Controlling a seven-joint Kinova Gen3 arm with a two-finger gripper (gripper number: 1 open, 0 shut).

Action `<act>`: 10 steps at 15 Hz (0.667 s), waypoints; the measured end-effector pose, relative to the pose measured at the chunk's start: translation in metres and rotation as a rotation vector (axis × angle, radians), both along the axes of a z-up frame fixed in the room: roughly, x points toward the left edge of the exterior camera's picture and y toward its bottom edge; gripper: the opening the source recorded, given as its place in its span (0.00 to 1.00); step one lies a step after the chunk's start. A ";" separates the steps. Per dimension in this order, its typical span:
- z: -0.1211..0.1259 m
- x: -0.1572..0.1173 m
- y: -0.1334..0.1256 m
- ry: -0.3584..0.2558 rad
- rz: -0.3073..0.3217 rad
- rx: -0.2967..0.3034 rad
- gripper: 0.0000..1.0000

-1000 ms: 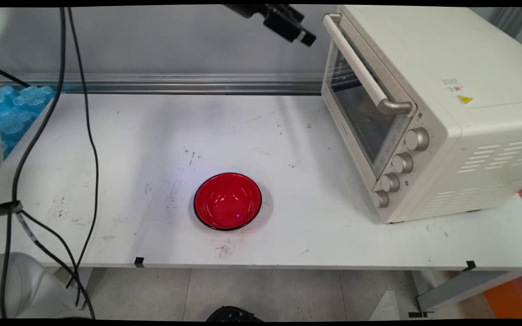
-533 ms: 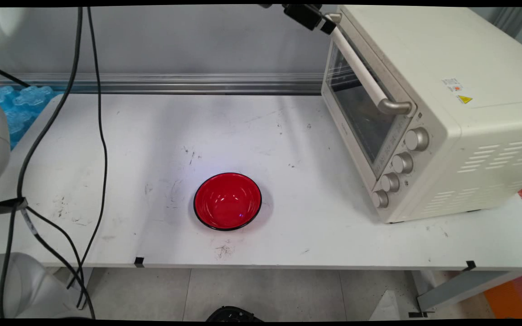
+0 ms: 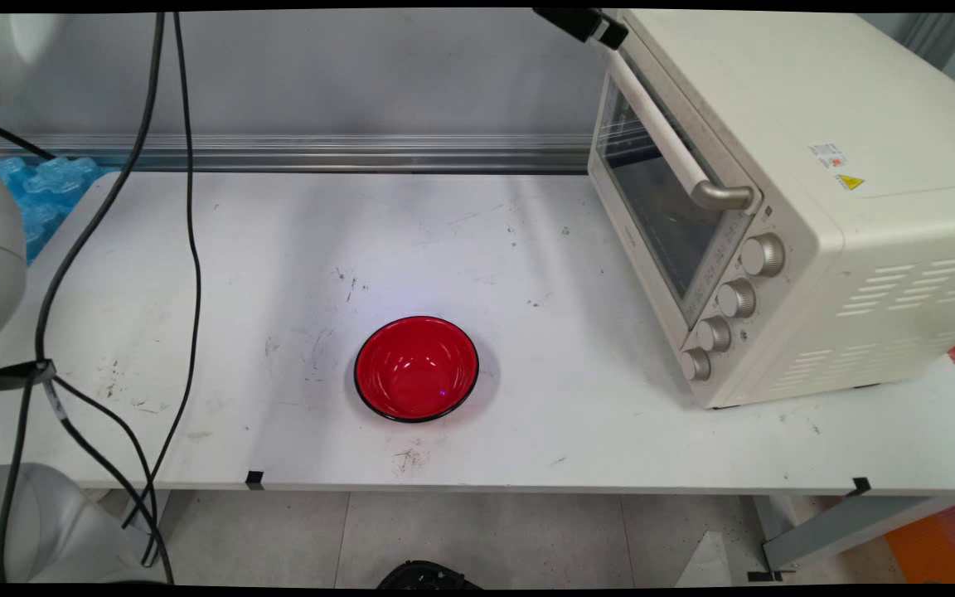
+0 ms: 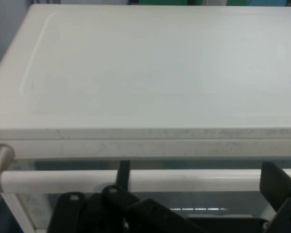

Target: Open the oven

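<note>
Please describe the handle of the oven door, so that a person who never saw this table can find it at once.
On the right side of the white table stands a cream toaster oven. Across the top of its glass door runs the handle, a long pale bar on metal end posts. Unlike the four round knobs below it, it is straight, and the black pincer sits at its far end.

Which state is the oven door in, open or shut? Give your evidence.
Shut. The oven door lies flush against the oven front, its handle up. The gripper is at the handle's far end.
</note>
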State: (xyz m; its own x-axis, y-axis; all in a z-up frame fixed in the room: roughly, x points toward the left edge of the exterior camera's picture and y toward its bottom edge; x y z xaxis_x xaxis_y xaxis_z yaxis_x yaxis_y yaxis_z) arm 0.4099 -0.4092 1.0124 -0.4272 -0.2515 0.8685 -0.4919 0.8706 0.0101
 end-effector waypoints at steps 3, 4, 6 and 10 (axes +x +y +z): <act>0.000 -0.001 -0.001 0.003 -0.001 0.001 1.00; 0.000 -0.001 -0.002 0.003 -0.001 0.001 1.00; -0.001 -0.001 -0.002 0.003 -0.003 0.004 1.00; -0.001 -0.005 0.000 0.006 -0.008 0.010 1.00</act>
